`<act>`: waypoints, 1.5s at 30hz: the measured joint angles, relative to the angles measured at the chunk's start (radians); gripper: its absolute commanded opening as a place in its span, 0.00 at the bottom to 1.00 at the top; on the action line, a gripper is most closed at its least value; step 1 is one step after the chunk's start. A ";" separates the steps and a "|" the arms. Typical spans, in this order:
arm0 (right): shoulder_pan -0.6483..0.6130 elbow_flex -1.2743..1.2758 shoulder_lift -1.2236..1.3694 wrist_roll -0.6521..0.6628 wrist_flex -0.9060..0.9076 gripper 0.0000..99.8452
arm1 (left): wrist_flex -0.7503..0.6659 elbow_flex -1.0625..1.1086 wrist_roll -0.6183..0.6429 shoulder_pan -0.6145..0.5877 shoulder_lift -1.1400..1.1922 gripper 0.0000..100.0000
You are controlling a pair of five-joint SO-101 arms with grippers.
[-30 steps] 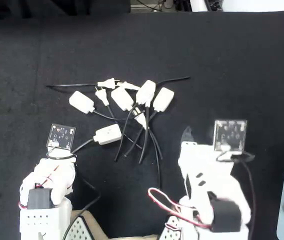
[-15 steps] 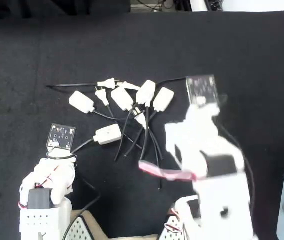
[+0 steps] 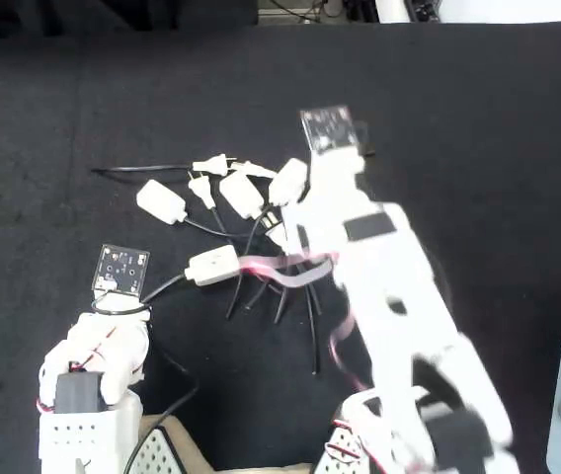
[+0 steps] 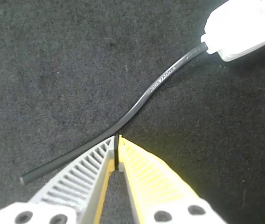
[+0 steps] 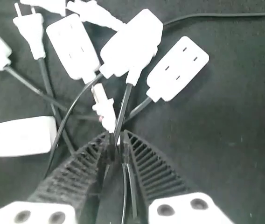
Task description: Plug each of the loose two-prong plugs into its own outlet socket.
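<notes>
Hovering over tangled cords [image 5: 125,102] and sockets [image 5: 178,69], the right tool [image 5: 116,137] is pressed together; left tool [image 4: 117,140] likewise.

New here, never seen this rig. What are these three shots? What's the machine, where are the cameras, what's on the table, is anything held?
Two small white robot arms sit side by side at a table covered in black cloth. The high view looks down from a fixed camera. The other two views come from a camera on each arm's wrist, looking past that arm's own gripper.

On the cloth lies a tangle of white two-prong plugs and outlet sockets on black cords. The right arm is stretched out over the tangle, with the right gripper at crossing cords. Whether it grips one I cannot tell. The left arm is tucked back. The left gripper is shut beside a black cord that leads to a white block.
</notes>
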 measured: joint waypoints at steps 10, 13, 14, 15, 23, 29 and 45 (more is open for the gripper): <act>0.000 -0.230 0.344 0.000 0.000 0.19 | 0.000 0.000 0.000 0.000 0.000 0.03; -0.005 -0.242 0.397 0.000 0.003 0.19 | 0.000 0.000 0.000 0.000 0.000 0.03; -0.011 -0.242 0.402 0.000 0.003 0.19 | 0.000 0.000 0.000 0.000 0.000 0.03; -0.021 -0.244 0.407 0.000 0.006 0.19 | 0.000 0.000 0.000 0.000 0.000 0.03; -0.092 -0.244 0.414 0.041 0.009 0.19 | 0.000 0.000 0.000 0.000 0.000 0.03; -0.044 -0.244 0.416 0.041 0.009 0.19 | 0.000 0.000 0.000 0.000 0.000 0.03; 0.003 -0.273 0.586 0.032 -0.055 0.19 | 0.000 0.000 0.000 0.000 0.000 0.03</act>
